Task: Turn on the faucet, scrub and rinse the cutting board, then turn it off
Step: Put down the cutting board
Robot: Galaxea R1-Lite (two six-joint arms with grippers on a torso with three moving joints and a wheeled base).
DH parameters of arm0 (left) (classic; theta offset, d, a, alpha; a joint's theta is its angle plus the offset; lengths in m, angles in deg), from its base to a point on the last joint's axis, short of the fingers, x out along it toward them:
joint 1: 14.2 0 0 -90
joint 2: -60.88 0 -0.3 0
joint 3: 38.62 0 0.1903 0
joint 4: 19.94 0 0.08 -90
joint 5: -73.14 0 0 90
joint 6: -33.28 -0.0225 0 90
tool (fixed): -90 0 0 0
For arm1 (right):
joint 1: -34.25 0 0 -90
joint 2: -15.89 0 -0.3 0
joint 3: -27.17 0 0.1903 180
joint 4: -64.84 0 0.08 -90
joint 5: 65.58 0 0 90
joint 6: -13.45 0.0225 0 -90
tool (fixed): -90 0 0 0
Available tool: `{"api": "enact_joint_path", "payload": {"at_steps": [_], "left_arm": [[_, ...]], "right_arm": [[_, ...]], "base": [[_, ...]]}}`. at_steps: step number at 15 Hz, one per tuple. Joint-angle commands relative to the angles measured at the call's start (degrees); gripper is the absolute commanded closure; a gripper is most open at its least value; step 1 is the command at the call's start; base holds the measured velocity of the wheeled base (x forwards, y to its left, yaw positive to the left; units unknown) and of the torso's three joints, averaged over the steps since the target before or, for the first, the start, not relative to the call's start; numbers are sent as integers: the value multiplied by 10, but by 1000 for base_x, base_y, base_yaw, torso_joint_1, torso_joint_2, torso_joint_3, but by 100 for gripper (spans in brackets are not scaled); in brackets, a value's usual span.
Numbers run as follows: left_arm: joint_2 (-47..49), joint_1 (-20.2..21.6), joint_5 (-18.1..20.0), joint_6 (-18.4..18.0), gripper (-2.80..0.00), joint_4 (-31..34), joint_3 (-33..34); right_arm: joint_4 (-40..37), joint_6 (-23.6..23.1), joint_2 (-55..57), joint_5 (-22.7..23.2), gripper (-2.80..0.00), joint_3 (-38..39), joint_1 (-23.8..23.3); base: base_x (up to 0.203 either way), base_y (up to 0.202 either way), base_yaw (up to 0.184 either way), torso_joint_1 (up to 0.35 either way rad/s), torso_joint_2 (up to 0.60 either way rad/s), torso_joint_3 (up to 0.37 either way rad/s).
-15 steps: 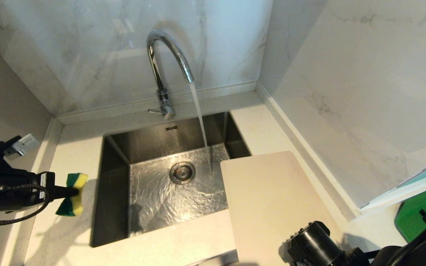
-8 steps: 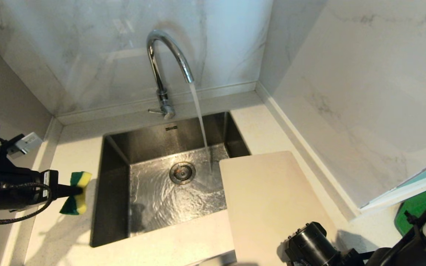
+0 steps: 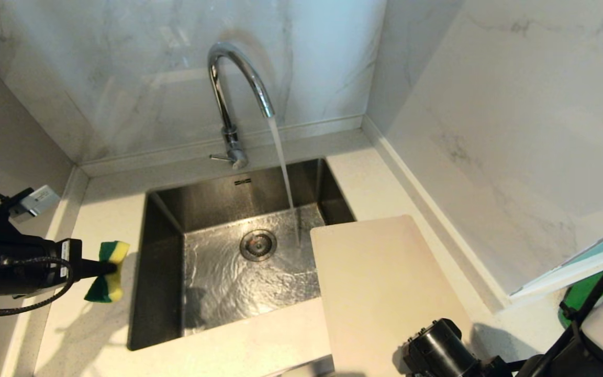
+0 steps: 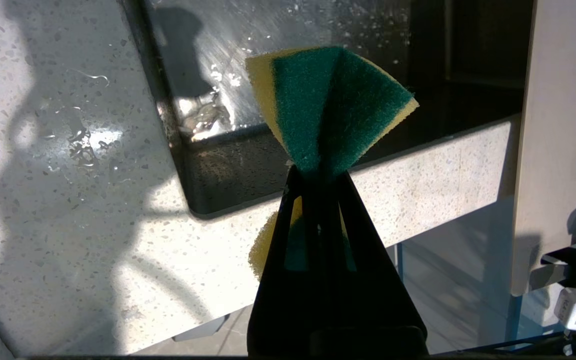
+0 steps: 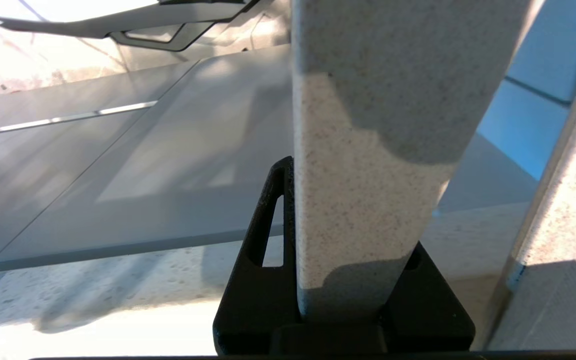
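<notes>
Two robot grippers share the work at a kitchen sink, seen from above and in front. Nearest, at the lower right, the right gripper (image 5: pixel 348 300) has its jaws closed on the near edge of the cutting board (image 3: pixel 385 293), a pale beige plastic board; the wrist view shows the board's speckled edge clamped between the two black fingers. Holding it by that near end seems meant to leave the broad face free for scrubbing and to let the arm steer the board toward the water. The board lies on the countertop (image 3: pixel 108 209) to the right of the sink (image 3: pixel 170 220), its far left corner jutting over the basin, just beside where the stream lands but not under it. At the left, above the counter beside the basin's left rim, the left gripper (image 3: pixel 107 268) has its jaws pinched tight on a yellow and green sponge (image 3: pixel 107 272), squeezed at the middle so both ends fan out; the green scouring side shows in the left wrist view. It hangs well apart from the board, so scrubbing has probably not begun. Farther back, water runs across the steel floor of the basin around the drain (image 3: pixel 258 244). At the back stands the faucet (image 3: pixel 236 84), its chrome arch pouring a steady stream, already turned on.
</notes>
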Motion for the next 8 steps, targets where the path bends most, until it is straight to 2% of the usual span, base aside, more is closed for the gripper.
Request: {"api": "enact_joint_path", "payload": {"at_steps": [1, 7, 8], "left_arm": [[0, 0, 1, 1, 0, 1, 0], [2, 0, 1, 0, 0, 1, -2], [2, -1, 1, 0, 0, 1, -2]], "right_arm": [[6, -4, 10, 0, 0, 4, 0], [27, -4, 30, 3, 0, 8, -1], [37, -4, 33, 10, -280, 10, -1]], "base": [[0, 0, 0, 0, 0, 0], [0, 0, 0, 0, 0, 0], [0, 0, 0, 0, 0, 0]]}}
